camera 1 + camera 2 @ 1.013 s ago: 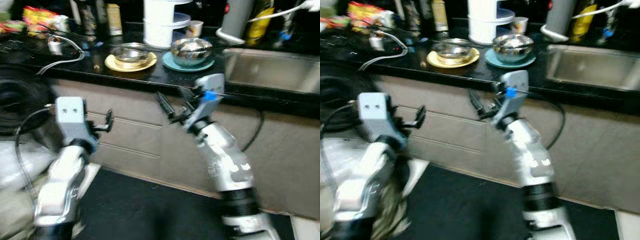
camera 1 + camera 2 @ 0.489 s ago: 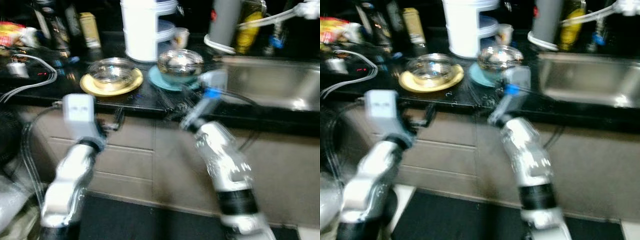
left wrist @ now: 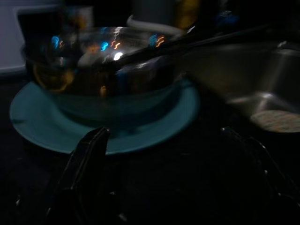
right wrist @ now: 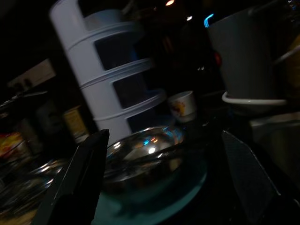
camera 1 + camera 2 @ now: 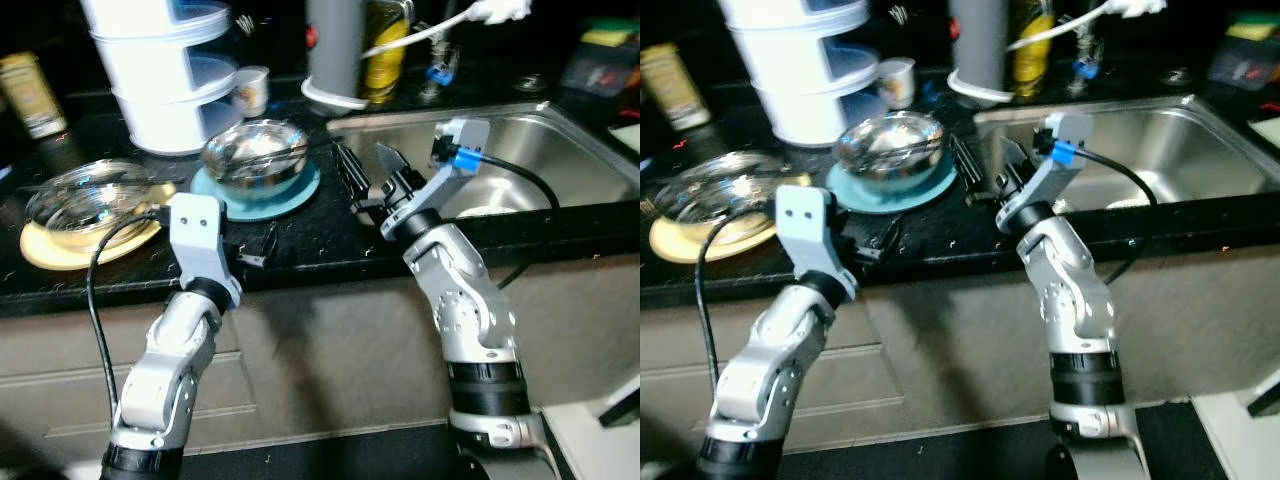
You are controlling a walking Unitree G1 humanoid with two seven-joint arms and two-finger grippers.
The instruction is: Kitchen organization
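The steel bowl (image 5: 254,156) sits on the teal plate (image 5: 300,186) on the black counter (image 5: 320,235), just ahead of both my grippers. My right gripper (image 5: 368,182) hovers beside it, fingers wide apart and empty; my left gripper (image 5: 258,243), also spread wide, hangs at the counter edge.

1. Two metal bowls are counted on the black counter; one steel bowl (image 5: 255,157) is set on the teal plate, and one shallower bowl (image 5: 84,200) on the yellow plate.
2. Two plates are counted; one teal plate (image 5: 300,189) and one yellow plate (image 5: 50,247).
3. One white tiered container (image 5: 165,70) is seen, built of four stacked levels.
4. One small white cup (image 5: 250,90) is counted beside it.
5. One grey cylindrical vessel (image 5: 336,45) and one yellow bottle (image 5: 386,40) are counted behind the sink.
6. One steel sink (image 5: 560,160) is counted.
7. Two grippers are counted; the left gripper (image 5: 262,240) and the right gripper (image 5: 372,180), each with its fingers spread.
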